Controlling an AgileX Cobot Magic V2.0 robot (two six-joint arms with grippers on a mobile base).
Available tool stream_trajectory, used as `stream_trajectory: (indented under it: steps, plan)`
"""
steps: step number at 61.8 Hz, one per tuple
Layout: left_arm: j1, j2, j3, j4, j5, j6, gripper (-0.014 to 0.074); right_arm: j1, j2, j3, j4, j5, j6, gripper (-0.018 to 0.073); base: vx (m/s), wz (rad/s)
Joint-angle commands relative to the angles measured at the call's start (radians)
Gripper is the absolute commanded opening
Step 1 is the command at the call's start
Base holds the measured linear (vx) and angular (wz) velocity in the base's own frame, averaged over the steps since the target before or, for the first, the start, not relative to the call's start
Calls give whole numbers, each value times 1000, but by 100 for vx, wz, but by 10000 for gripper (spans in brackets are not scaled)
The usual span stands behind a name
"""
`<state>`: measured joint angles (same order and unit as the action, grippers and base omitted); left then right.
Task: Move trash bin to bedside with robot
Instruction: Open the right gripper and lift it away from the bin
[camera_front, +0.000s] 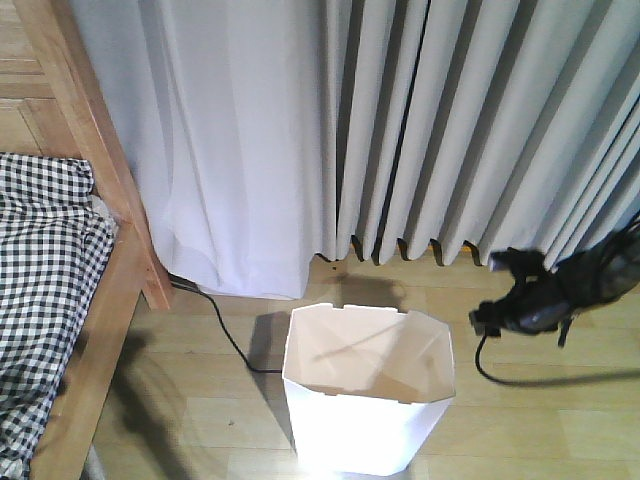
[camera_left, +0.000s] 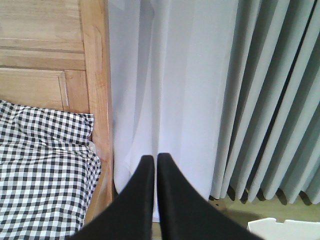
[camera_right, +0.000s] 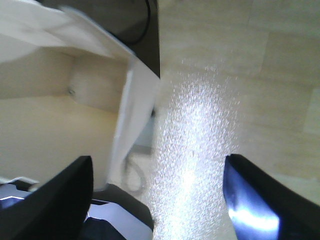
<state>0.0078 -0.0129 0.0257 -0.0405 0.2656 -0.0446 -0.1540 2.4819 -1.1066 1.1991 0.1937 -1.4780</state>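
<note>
The trash bin (camera_front: 367, 395) stands at lower centre, apart from the bedside (camera_front: 100, 300) at left; the right pincer (camera_right: 157, 192), spread wide and empty beside its rim, should straddle the thin wall squarely, while the left pincer (camera_left: 151, 160) hangs closed, empty

Bare floor (camera_front: 540, 420) is lying open to the right of the trash bin (camera_front: 366, 400), where the right tool (camera_front: 503, 290) is hanging apart from its rim. To the left, a black cable (camera_front: 228, 335) is crossing the narrow strip between bin and bed frame (camera_front: 100, 300). Curtains (camera_front: 400, 120) are closing off the far side.
</note>
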Motion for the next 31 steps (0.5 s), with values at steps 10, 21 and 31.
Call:
stream_trajectory:
  steps: [10, 21, 31]
  plan:
    - [1, -14, 12, -4, -69, -6, -6, 40, -448, 202, 21, 4, -2, 529, 0, 0]
    - [1, -14, 12, -4, -69, -6, -6, 41, -769, 329, 57, 2, -1, 529, 0, 0]
    - [1, -14, 12, -4, -69, -6, -6, 41, -1053, 418, 57, -20, -4, 529, 0, 0]
